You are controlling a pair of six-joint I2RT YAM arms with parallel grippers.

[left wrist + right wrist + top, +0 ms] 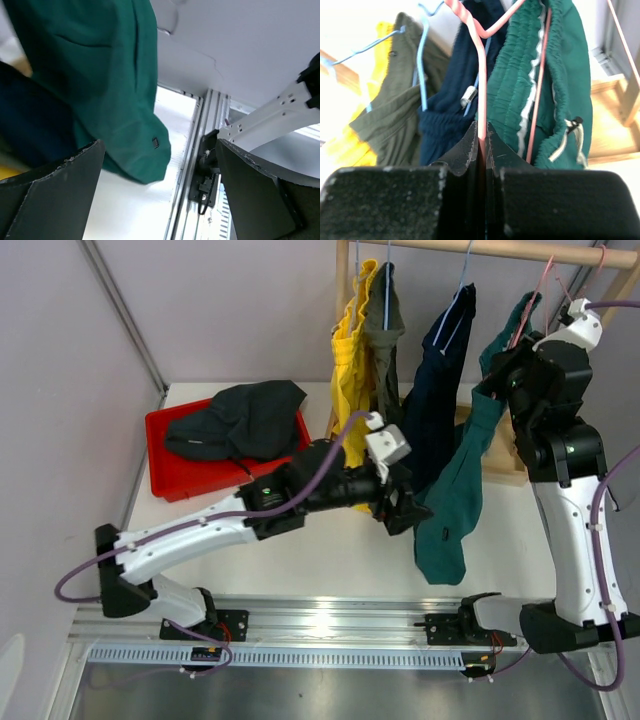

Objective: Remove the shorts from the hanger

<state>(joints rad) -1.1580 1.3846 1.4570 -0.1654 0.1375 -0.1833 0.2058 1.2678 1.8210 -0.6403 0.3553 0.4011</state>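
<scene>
Teal green shorts (452, 490) hang on a pink hanger (481, 95) from the wooden rail (480, 248) and hang clear of the table. My right gripper (515, 350) is shut on the pink hanger's wire, as the right wrist view (482, 134) shows, beside the teal waistband (560, 75). My left gripper (405, 510) is open and empty next to the teal leg's lower part (100, 75); the hem hangs just beyond its fingers (45, 195). Navy (440, 390), olive-grey (385, 330) and yellow shorts (350, 350) hang to the left. Black shorts (240, 420) lie in the red tray (165, 475).
The rack's wooden base (500, 465) sits on the table at the right, behind the teal shorts. A blue hanger (422, 65) carries the navy shorts. The metal rail with the arm bases (330, 625) runs along the near edge. A wall post (125, 310) stands at the left.
</scene>
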